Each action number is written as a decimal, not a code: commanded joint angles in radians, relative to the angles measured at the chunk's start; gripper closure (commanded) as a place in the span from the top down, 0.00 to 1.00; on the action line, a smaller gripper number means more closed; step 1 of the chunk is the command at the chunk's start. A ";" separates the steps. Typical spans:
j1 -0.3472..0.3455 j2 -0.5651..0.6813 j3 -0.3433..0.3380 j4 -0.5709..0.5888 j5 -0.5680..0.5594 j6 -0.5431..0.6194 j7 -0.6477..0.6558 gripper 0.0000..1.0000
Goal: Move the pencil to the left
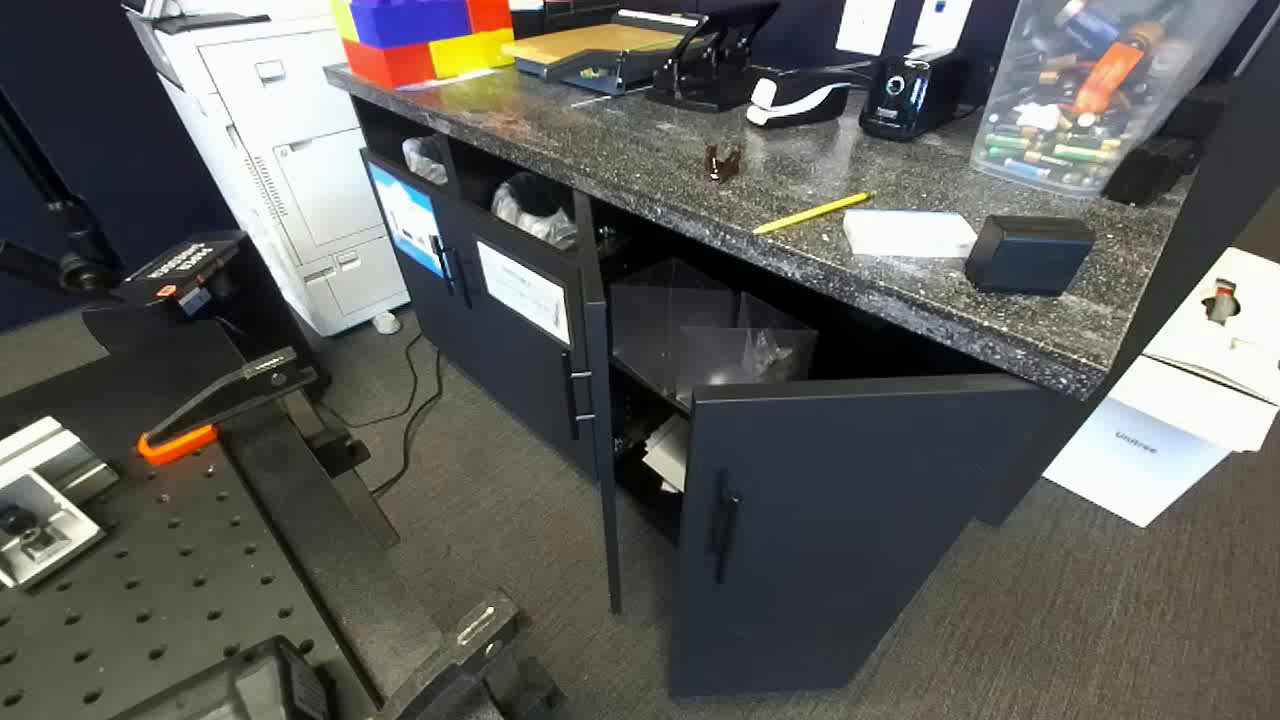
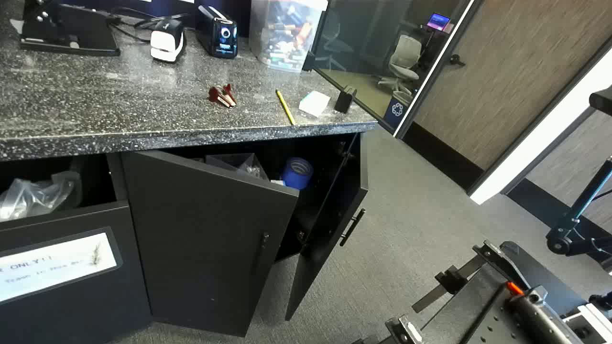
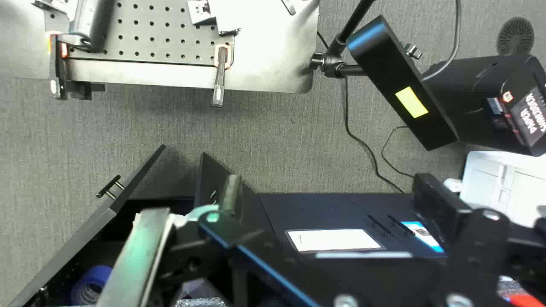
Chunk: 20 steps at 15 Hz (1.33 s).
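A thin yellow pencil lies on the dark speckled countertop in both exterior views (image 1: pixel 813 213) (image 2: pixel 286 108), with one end close to the front edge. It lies beside a white box (image 1: pixel 908 233). The pencil does not show in the wrist view. My gripper (image 3: pixel 337 192) shows only in the wrist view, with its two fingers wide apart and nothing between them. Behind the fingers are cabinet fronts and the floor. The gripper does not show in either exterior view and is away from the pencil.
A dark box (image 1: pixel 1028 255), a reddish-brown clip (image 1: pixel 723 163), a stapler (image 1: pixel 797 98), an electric sharpener (image 1: pixel 908 93) and a clear battery bin (image 1: pixel 1090 100) stand on the counter (image 1: pixel 640 160). Cabinet doors (image 1: pixel 850 540) stand open below. A perforated work table (image 1: pixel 130 600) is opposite.
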 commanded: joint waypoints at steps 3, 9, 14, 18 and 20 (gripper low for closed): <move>-0.011 0.000 0.009 0.004 0.003 -0.004 -0.003 1.00; -0.011 0.000 0.009 0.004 0.003 -0.004 -0.003 1.00; -0.034 0.062 -0.001 -0.002 -0.032 0.068 -0.022 1.00; -0.084 0.238 -0.038 0.028 -0.110 0.211 -0.087 1.00; -0.104 0.347 -0.055 0.064 -0.154 0.284 -0.097 1.00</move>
